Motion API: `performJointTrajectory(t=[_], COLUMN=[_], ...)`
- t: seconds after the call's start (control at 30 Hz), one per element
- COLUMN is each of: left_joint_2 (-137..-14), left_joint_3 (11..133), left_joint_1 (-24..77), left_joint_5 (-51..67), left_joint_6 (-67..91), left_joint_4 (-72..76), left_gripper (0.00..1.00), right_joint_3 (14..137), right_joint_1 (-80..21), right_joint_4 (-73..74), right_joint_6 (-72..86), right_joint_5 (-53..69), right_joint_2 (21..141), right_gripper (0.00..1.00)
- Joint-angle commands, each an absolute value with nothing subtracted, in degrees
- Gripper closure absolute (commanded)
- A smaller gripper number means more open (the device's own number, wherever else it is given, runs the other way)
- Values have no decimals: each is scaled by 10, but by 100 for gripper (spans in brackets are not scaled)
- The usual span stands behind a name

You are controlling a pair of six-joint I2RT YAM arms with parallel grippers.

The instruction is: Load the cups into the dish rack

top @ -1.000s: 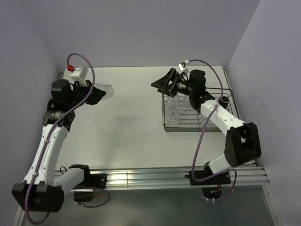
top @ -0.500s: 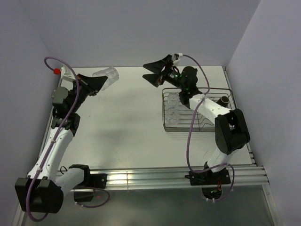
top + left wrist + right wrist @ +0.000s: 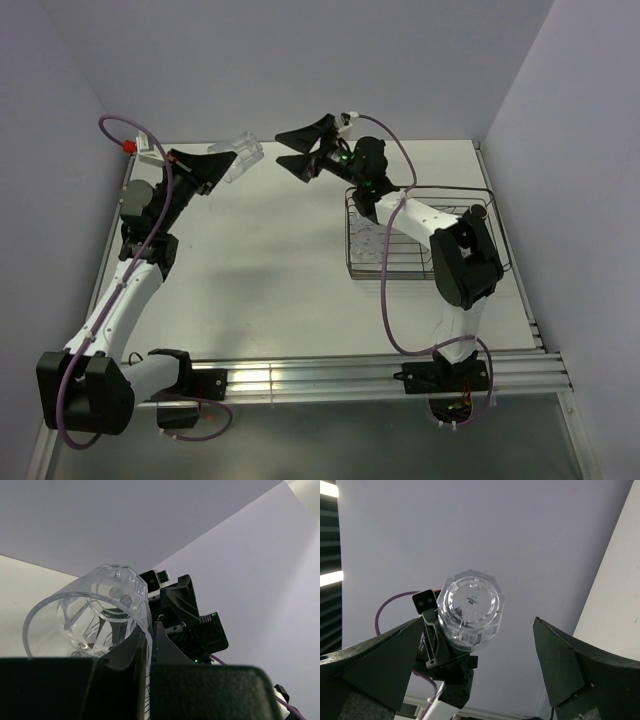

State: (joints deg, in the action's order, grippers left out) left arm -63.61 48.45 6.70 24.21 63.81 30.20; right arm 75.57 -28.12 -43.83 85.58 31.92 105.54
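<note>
A clear faceted tumbler [image 3: 238, 156] hangs in the air over the table's far left, my left gripper [image 3: 218, 165] shut on its rim. In the left wrist view the cup [image 3: 90, 612] lies tilted, its wall pinched between the left gripper's [image 3: 149, 632] jaws. My right gripper [image 3: 298, 148] stands wide open just right of the tumbler, facing it. The right wrist view shows the tumbler's base [image 3: 470, 607] between and beyond the open fingers [image 3: 377, 662]. The dish rack [image 3: 452, 268] sits at the right, with a dark brown mug [image 3: 477, 212] in its far right corner and clear cups [image 3: 366, 243] at its left end.
Purple walls close in the table at the back and on both sides. The right arm [image 3: 425, 222] stretches over the rack. An aluminium rail [image 3: 320, 375] runs along the near edge by the arm bases.
The left arm has lifted the tumbler up and towards the back. The right gripper has swung left, away from the rack and towards the tumbler, staying open.
</note>
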Motion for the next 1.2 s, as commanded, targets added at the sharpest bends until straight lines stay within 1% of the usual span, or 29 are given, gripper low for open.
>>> performJointTrajectory(t=[0.0, 0.27, 0.53, 1.17], left_joint_2=[-629, -627, -633, -627], left_joint_3=[512, 505, 501, 474], left_joint_1=[71, 76, 82, 97], left_joint_5=[254, 258, 266, 287], left_joint_6=[654, 652, 657, 652], left_joint_4=[366, 352, 362, 373], left_gripper=[100, 100, 100, 100], right_joint_3=[811, 816, 821, 827], right_joint_1=[-300, -320, -337, -337], right_joint_4=[-451, -479, -475, -476], right_joint_6=[838, 825, 819, 810], right_joint_5=[303, 311, 313, 320], right_joint_2=[1067, 1078, 1088, 1092], right_gripper=[0, 0, 0, 0])
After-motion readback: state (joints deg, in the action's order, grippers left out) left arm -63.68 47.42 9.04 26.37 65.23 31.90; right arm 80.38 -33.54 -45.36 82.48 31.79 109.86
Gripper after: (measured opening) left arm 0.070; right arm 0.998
